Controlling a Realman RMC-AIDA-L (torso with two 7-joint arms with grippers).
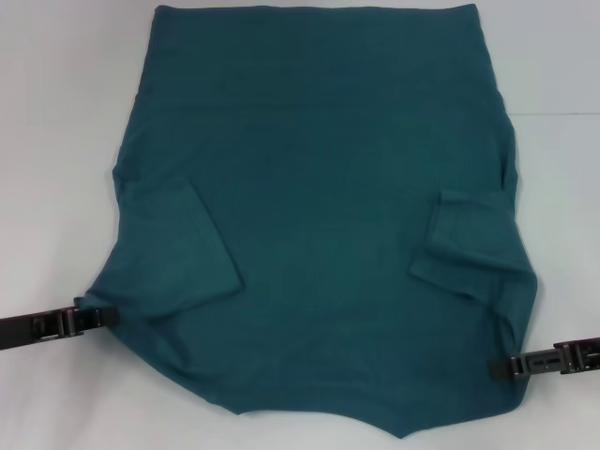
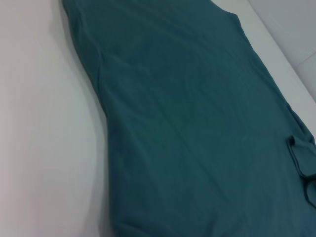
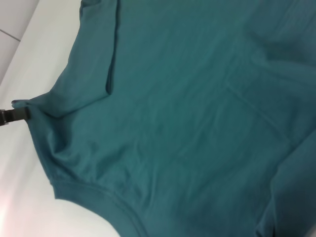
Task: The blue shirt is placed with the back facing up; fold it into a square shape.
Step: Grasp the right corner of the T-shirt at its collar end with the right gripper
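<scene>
Spread plain-side up on white counter (image 1: pixel 56 112): blue shirt (image 1: pixel 319 216), no writing visible. Left hand (image 1: pixel 105 317) clamped on its left corner; right hand (image 1: pixel 497 366) open at right corner, both low, horizontal.

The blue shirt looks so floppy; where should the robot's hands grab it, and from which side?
By the near corners of the blue shirt, from each outer side. The left hand already pinches one of those shoulder edges and the right hand is open at the other, where folded-in sleeves leave layered fabric to grip.
</scene>
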